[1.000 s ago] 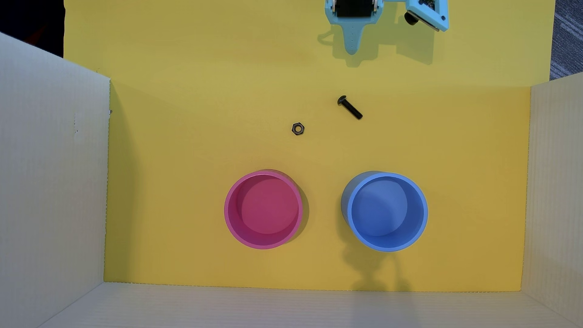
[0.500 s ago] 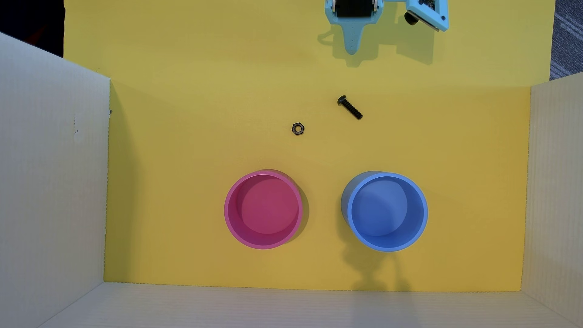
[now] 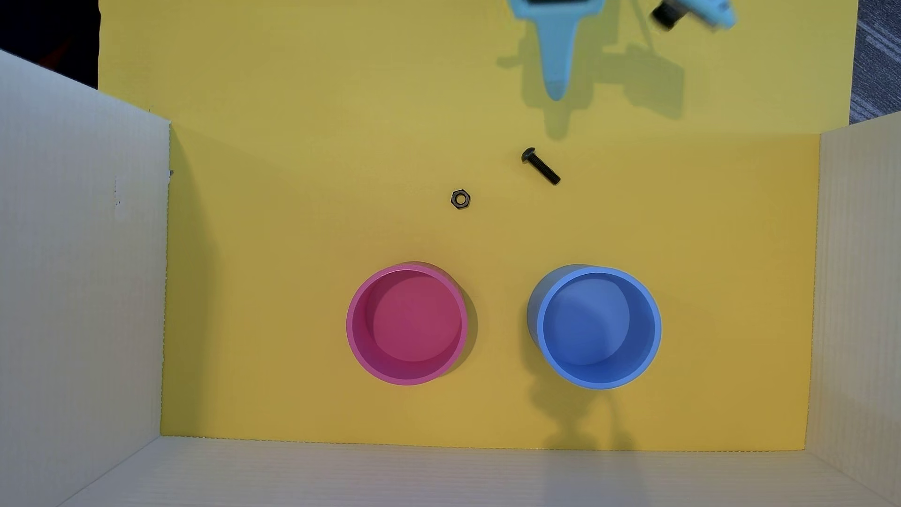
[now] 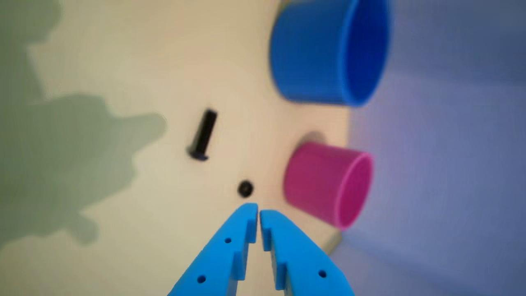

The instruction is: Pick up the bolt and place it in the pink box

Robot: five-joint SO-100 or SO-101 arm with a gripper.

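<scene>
The bolt (image 3: 540, 165) lies flat on the yellow floor, head toward the upper left in the overhead view; in the wrist view it (image 4: 203, 135) lies ahead and left of the fingertips. The pink box (image 3: 412, 321) stands upright and empty at lower centre; it also shows in the wrist view (image 4: 318, 181). My gripper (image 3: 557, 90) hangs near the top edge, above the floor and apart from the bolt. In the wrist view the gripper (image 4: 259, 213) has its blue fingertips almost touching, with nothing between them.
A dark hexagonal nut (image 3: 460, 199) lies left of the bolt; in the wrist view it (image 4: 245, 188) is just beyond the fingertips. A blue round container (image 3: 595, 326) stands right of the pink one, also in the wrist view (image 4: 312, 53). White corrugated walls (image 3: 83, 273) fence the floor.
</scene>
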